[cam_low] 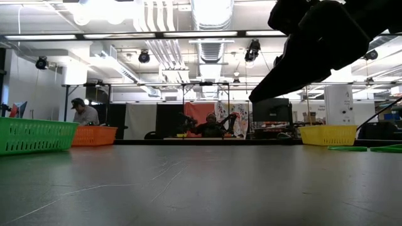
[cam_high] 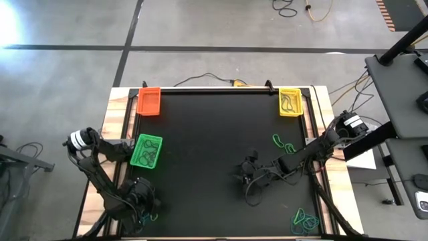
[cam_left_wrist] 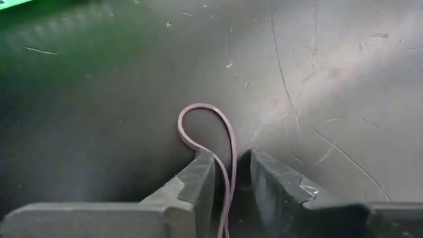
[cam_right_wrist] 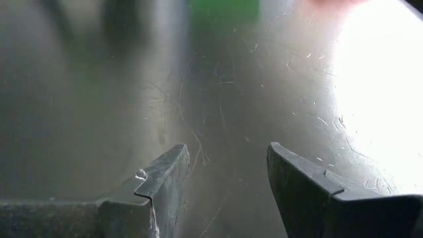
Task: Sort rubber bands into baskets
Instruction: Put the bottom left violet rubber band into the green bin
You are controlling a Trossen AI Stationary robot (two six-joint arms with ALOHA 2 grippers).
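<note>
Between left hand (cam_left_wrist: 231, 178) fingers, rubber band (cam_left_wrist: 210, 132), on mat

Black table (cam_high: 214, 127): orange basket (cam_high: 149, 101), yellow basket (cam_high: 290, 102), green basket (cam_high: 146, 150), loose rubber bands (cam_high: 284, 144)

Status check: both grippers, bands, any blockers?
Left gripper low at the table's near-left corner, rubber band between fingers. Right gripper open, empty, mid-table. Nothing in the way.

Right gripper (cam_right_wrist: 228, 178) fingers spread apart over bare scratched dark table (cam_right_wrist: 231, 79), nothing between
</note>
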